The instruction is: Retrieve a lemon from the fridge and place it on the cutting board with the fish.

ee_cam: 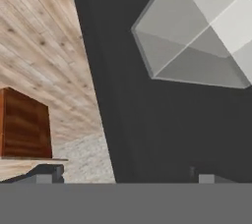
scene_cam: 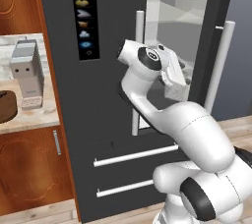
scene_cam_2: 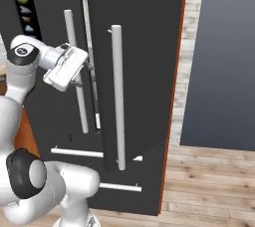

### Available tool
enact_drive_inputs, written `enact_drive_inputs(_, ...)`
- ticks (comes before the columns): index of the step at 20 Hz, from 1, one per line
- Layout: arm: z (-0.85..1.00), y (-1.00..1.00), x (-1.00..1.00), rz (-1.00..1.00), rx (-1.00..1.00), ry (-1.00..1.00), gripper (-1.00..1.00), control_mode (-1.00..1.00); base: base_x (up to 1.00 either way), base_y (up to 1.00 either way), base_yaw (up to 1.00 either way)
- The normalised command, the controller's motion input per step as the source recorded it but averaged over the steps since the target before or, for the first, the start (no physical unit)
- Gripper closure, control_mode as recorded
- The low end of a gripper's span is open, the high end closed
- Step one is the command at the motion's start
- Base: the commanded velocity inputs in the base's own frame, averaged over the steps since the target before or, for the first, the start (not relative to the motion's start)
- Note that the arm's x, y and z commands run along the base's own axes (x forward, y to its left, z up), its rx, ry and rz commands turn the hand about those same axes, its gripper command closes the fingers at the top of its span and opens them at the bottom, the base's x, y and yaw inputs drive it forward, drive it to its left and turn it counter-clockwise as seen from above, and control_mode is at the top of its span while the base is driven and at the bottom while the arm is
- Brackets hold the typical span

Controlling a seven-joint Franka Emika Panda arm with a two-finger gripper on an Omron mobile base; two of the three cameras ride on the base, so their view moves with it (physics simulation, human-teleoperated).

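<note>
**Asker:** While the arm reaches toward the fridge [scene_cam: 64,95], what is the end effector [ee_cam: 123,176] doing, and where is the lemon?

**Describer:** From the camera on the hand, two small dark fingertips [ee_cam: 48,173] stand well apart, with nothing between them, so the end effector is spread wide and holds nothing. It points at the dark edge of the right-hand fridge door [scene_cam_2: 144,71], which stands partly ajar. Through the gap, pale grey interior and clear shelves [scene_cam: 189,7] can be seen. No lemon can be made out on them, so I cannot tell where it sits inside.

**Asker:** How would it likely handle?

**Describer:** As a judgement only: a lemon should be light, firm and rounded, with a slightly waxy skin, so it could roll or slip. Closing the fingers across its widest middle seems safest.

**Asker:** And the surface and the room?

**Describer:** To the left of the fridge lies a pale stone surface [scene_cam: 34,117] over brown wooden cabinets [scene_cam: 34,169]. A grey boxy appliance [scene_cam: 27,73] stands on it. At the far left edge a dark brown rounded shape [scene_cam: 6,105] shows, perhaps the cutting board; no fish is discernible there. Two drawers with white bar handles [scene_cam: 135,155] sit below the doors. The floor [scene_cam_2: 214,181] is light wood planks, and a plain grey wall [scene_cam_2: 224,56] rises to the right.
</note>
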Motion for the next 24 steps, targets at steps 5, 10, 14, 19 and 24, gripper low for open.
enact_drive_inputs(5, 0.0, -0.65, 0.03, 0.0, 0.0, 0.12, -1.0, -1.0, 0.0, 0.0, 0.0)
enact_drive_inputs(10, 0.0, -0.79, 0.0, 0.0, 0.0, 0.15, -1.0, -1.0, 0.0, 0.0, 0.0)
enact_drive_inputs(14, -0.01, -1.0, -0.22, 0.0, 0.01, 0.16, -1.0, -1.0, 0.0, 0.0, 0.0)
enact_drive_inputs(19, -0.04, -1.0, -0.21, 0.0, 0.03, 0.19, -1.0, -1.0, 0.0, 0.0, 0.0)
enact_drive_inputs(24, -0.13, -1.0, -0.01, 0.0, 0.05, 0.14, -1.0, -1.0, 0.0, 0.0, 0.0)
